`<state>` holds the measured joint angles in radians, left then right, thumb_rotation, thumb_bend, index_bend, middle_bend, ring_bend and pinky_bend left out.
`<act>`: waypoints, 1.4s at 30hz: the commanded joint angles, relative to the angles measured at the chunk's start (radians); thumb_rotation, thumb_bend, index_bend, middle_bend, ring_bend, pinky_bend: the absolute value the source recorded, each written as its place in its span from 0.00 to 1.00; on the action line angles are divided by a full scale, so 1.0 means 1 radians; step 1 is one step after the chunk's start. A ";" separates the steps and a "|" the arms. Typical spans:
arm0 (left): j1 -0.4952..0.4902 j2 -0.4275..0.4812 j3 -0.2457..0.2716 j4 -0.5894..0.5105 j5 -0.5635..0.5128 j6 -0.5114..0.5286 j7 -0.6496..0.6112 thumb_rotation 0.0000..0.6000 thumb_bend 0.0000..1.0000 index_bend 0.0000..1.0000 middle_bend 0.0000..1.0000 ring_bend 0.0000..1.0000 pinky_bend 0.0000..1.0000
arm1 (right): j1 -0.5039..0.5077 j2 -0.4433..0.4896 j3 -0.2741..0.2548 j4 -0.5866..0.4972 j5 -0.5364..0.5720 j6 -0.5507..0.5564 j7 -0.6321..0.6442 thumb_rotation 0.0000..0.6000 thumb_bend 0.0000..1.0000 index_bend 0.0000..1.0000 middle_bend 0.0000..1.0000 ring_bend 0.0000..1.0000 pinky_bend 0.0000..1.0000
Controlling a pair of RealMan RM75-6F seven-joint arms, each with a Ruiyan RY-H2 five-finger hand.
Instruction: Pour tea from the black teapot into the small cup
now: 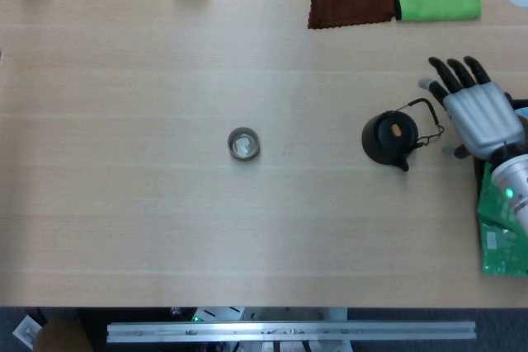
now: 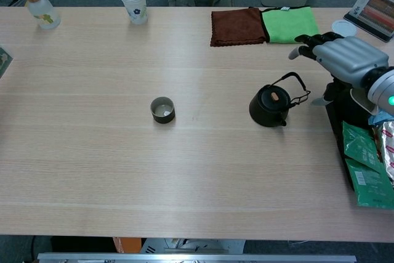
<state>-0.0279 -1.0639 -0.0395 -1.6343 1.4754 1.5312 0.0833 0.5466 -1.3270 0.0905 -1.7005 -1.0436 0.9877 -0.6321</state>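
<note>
right hand [image 1: 477, 111] spread wide, empty, near table edge | black teapot [image 1: 388, 138] beside | small cup [image 1: 243, 144] well apart

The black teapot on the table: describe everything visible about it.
The round black teapot stands upright on the light wooden table, well right of the small dark cup. It looks like dark cast metal, with a lid topped by a brownish knob, a thin wire bail handle raised and leaning toward the right, and a short projection at its lower right in the head view. Nothing holds it: the right hand hovers apart, fingers spread.
</note>
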 commanded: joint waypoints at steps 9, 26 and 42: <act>0.002 0.002 -0.002 -0.010 -0.010 0.000 0.024 1.00 0.20 0.16 0.20 0.20 0.16 | 0.075 -0.028 -0.004 0.068 0.092 -0.081 -0.013 1.00 0.00 0.27 0.06 0.00 0.00; 0.006 0.002 0.001 -0.011 -0.003 0.008 0.028 1.00 0.20 0.16 0.20 0.20 0.16 | 0.082 -0.002 -0.079 0.046 0.119 -0.087 0.012 1.00 0.00 0.27 0.06 0.00 0.00; 0.011 0.002 0.004 -0.004 0.001 0.012 0.020 1.00 0.20 0.16 0.20 0.20 0.16 | 0.017 0.072 -0.167 -0.071 -0.047 -0.041 0.098 1.00 0.00 0.27 0.06 0.00 0.00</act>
<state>-0.0171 -1.0624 -0.0358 -1.6390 1.4769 1.5432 0.1036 0.5725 -1.2644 -0.0654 -1.7577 -1.0740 0.9384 -0.5407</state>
